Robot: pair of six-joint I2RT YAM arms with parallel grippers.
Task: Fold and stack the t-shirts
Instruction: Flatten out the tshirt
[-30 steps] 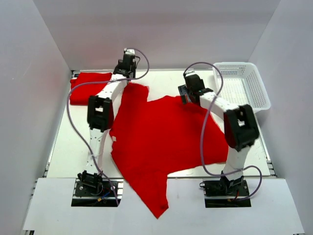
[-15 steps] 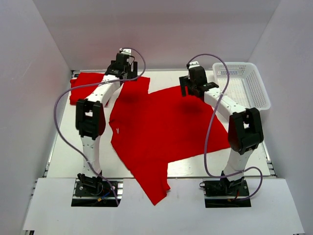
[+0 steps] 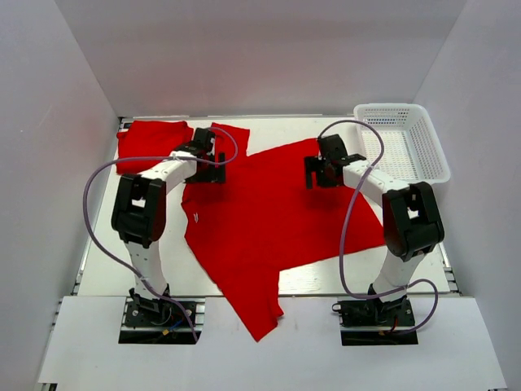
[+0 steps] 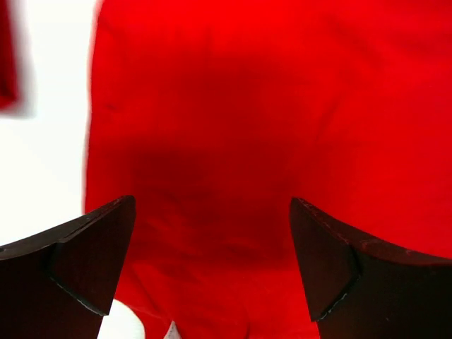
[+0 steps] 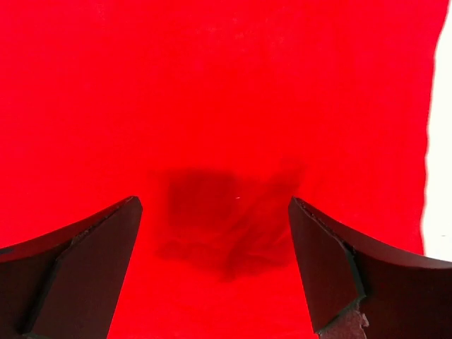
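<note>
**Both jaws spread above the open shirt**

In the overhead view I saw the spread t-shirt (image 3: 269,220) lying flat across the middle of the frame on the white surface (image 3: 106,244). One sleeve reached toward the upper left, and one pointed corner ran past the surface's near edge onto the white front panel (image 3: 407,350) at the bottom centre. A small white neck label (image 3: 198,217) showed near the shirt's left edge.

A folded t-shirt (image 3: 146,142) sat in the upper left corner of the surface, just beside that sleeve. I could not tell whether the two touched.

The left arm (image 3: 138,208) reached up the left side, and the left jaws were over the sleeve area at upper centre-left. In the left wrist view its dark fingers (image 4: 78,261) stood wide apart with nothing between them. There was only red cloth below, carrying a dark shadow, with white surface along the left edge.

The right arm (image 3: 413,220) reached in from the right, and the right jaws were over the shirt's upper right part. Its fingers (image 5: 353,268) were likewise spread and holding nothing. Red cloth filled that view, with a shadow patch and a few wrinkles between the tips.

The white mesh basket (image 3: 435,155) stood in the upper right, apart from the shirt
</note>
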